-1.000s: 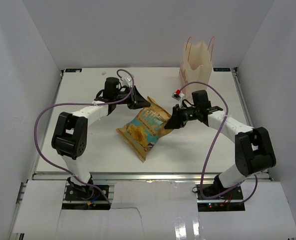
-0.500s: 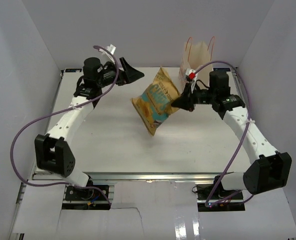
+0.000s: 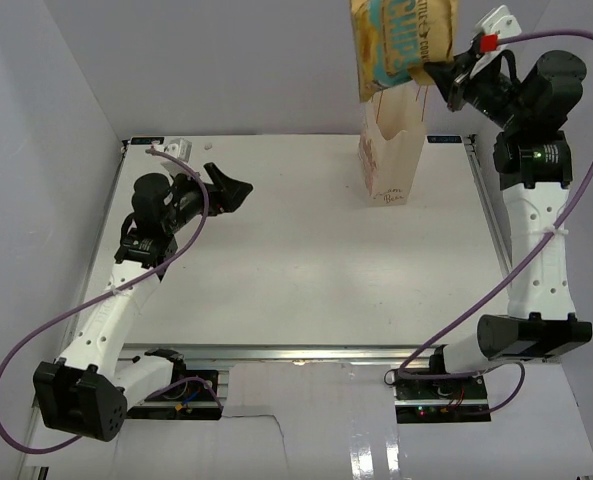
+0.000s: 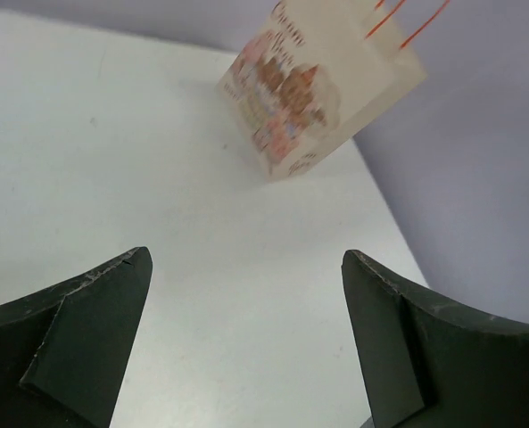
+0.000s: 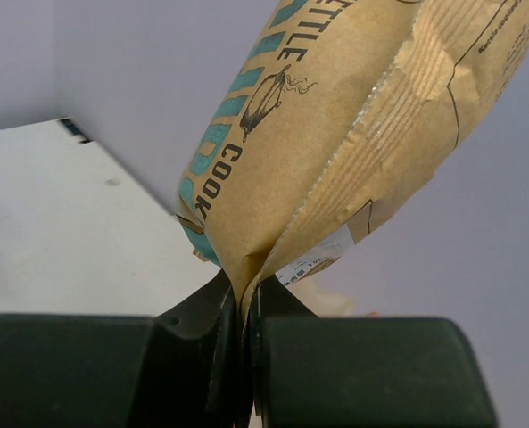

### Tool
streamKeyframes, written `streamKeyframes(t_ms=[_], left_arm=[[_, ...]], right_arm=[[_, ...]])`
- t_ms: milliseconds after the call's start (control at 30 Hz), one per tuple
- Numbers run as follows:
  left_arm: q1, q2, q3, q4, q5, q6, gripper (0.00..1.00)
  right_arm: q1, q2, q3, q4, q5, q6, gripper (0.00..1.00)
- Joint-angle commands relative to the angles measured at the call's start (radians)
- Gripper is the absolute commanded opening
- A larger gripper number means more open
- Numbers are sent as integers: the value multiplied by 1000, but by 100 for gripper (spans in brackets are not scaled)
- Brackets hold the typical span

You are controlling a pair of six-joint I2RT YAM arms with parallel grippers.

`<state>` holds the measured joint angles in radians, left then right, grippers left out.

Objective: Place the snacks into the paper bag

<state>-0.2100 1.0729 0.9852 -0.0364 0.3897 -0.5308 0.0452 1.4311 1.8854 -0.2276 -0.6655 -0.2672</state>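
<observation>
Left fingers are gaping wide at ten o'clock, holding nothing. Out at one o'clock, the paper bag is standing upright on the tabletop. Right fingers are pinching the chips by an edge, dangling them high, seemingly over its mouth. Best to be lowering straight down, releasing only once inside.

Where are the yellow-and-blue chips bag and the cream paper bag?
The yellow-and-blue chips bag (image 3: pixel 404 40): top external view, printed front.
The cream paper bag (image 3: pixel 392 165): top external view, front wall.
</observation>
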Motion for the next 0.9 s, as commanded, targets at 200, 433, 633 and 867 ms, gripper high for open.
streamKeyframes(t_ms=[200, 433, 633, 867], left_arm=[[12, -99, -98, -83, -72, 12, 98], [14, -117, -132, -89, -78, 8, 98], [15, -102, -148, -74, -68, 0, 98], [15, -82, -148, -63, -57, -5, 98]], right_arm=[[-85, 152, 136, 201, 234, -33, 8], [-85, 123, -20, 215, 256, -105, 8], [-85, 62, -164, 215, 233, -175, 8], [-85, 2, -270, 215, 190, -210, 8]])
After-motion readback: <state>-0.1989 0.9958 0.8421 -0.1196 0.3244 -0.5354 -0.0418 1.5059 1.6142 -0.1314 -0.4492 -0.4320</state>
